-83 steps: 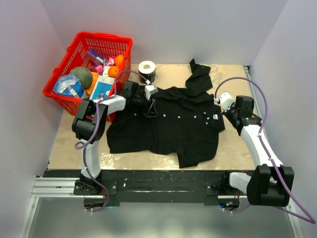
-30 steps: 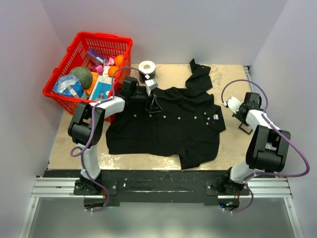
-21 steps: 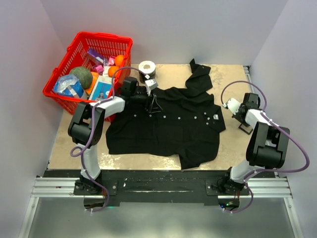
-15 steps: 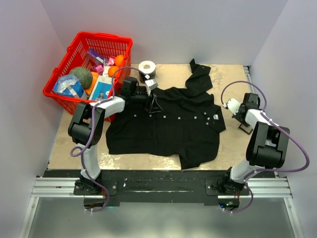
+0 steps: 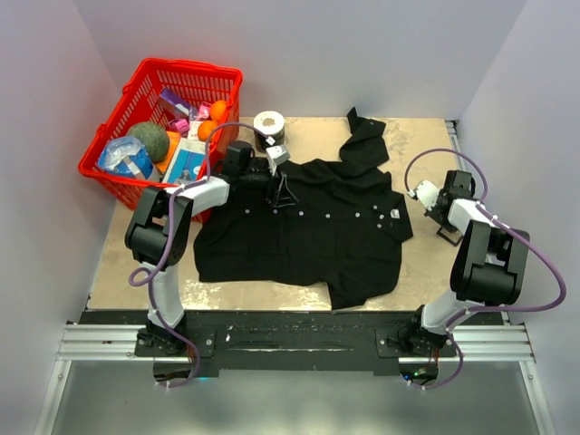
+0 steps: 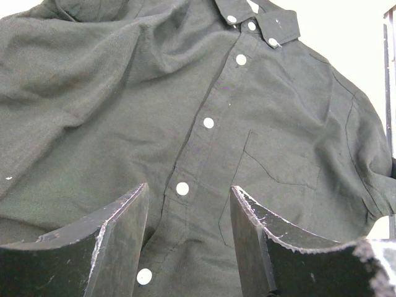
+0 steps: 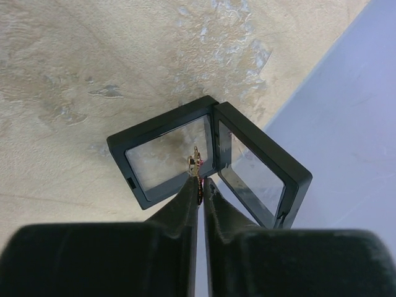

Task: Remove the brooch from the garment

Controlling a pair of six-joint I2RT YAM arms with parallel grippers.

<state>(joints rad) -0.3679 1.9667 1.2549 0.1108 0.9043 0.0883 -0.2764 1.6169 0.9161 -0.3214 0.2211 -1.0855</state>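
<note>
**Item 1, brooch (image 7: 197, 176).** A tiny reddish piece with a gold pin. It is pinched at the very tips of the right fingers (image 7: 179, 207), which are closed to a sliver on it. We record it as off the cloth, at the right edge of the surface (image 5: 122, 267). It is poised over one pane of a small black display case (image 7: 167, 164) that lies hinged open there. We judge it is held so in order to be lowered into the case. We cannot tell whether the pin tip touches the pane.

**Item 2, garment (image 5: 308, 240).** A black short-sleeved shirt spread across the middle of the surface, with white buttons (image 6: 182, 189) down the placket. We find no pin left on it.

**Item 3, left fingers (image 6: 120, 235).** Spread wide and gripping nothing, low over the placket at the shirt's far left part, with one button in the gap. We judge they hover idle above the cloth.

**Item 4, surroundings.** The surface is a tan, mottled board. A red basket (image 5: 136, 95) of assorted goods sits at the far left corner, and a roll of tape (image 5: 269, 127) at the far edge. Pale walls (image 5: 317, 54) close in the left, far and right sides.
</note>
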